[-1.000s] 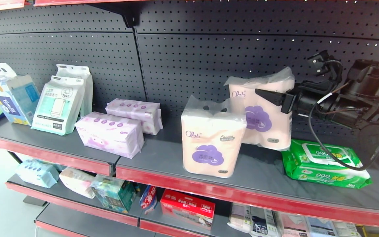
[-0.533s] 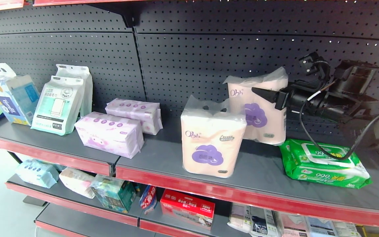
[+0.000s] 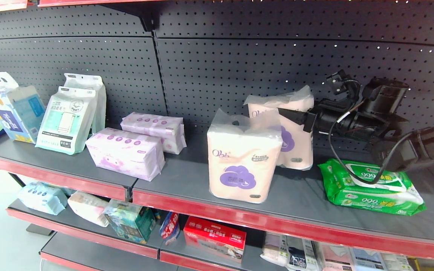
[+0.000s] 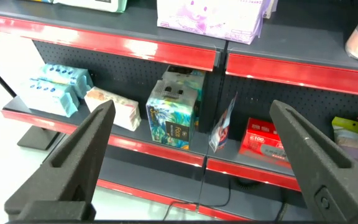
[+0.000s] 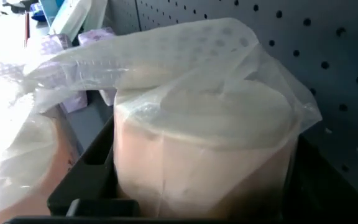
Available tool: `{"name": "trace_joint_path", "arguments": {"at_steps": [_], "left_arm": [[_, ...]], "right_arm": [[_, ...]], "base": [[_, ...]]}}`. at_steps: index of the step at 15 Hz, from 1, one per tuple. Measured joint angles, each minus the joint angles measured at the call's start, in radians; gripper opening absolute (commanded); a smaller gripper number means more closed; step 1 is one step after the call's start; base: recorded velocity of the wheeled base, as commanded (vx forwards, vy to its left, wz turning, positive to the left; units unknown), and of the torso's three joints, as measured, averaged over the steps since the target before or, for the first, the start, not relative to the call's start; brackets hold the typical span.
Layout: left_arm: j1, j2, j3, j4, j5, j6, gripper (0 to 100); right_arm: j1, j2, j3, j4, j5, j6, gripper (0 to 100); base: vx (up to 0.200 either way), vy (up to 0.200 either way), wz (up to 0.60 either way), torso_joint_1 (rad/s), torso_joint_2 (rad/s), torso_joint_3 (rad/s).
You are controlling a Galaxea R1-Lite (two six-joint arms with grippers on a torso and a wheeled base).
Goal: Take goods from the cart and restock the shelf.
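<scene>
Left claw (image 4: 191,118): fingers wide apart, empty, facing the lower shelves.
Middle shelf (image 3: 187,177), contents from the left:
- Blue tissue box (image 3: 15,113), at the far left end.
- Two white-green pouches (image 3: 66,120), upright, one behind the other.
- Two purple tissue packs (image 3: 126,152), lying flat, one in front, one behind.
- Front roll pack (image 3: 241,158), upright near the red edge.
- Held roll pack (image 3: 298,150), just behind and right of it, close to the pegboard. Base at shelf level, contact unclear.
- Right claw (image 3: 294,116), closed on that pack's sides.
- Green wipes pack (image 3: 367,184), flat, beneath the right arm.
</scene>
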Motion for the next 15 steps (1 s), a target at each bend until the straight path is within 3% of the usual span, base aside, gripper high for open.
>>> {"name": "trace_joint_path", "arguments": {"at_steps": [12,15], "left_arm": [[0.0,0.0,0.0,0.0,0.0,0.0,100],[0.0,0.0,0.0,0.0,0.0,0.0,100]], "right_arm": [[0.032,0.136,-0.061,-0.163,0.038,0.043,0],[0.028,0.152,-0.06,-0.191,0.096,0.044,0]], "base": [[0.0,0.0,0.0,0.0,0.0,0.0],[0.0,0.0,0.0,0.0,0.0,0.0]]}}
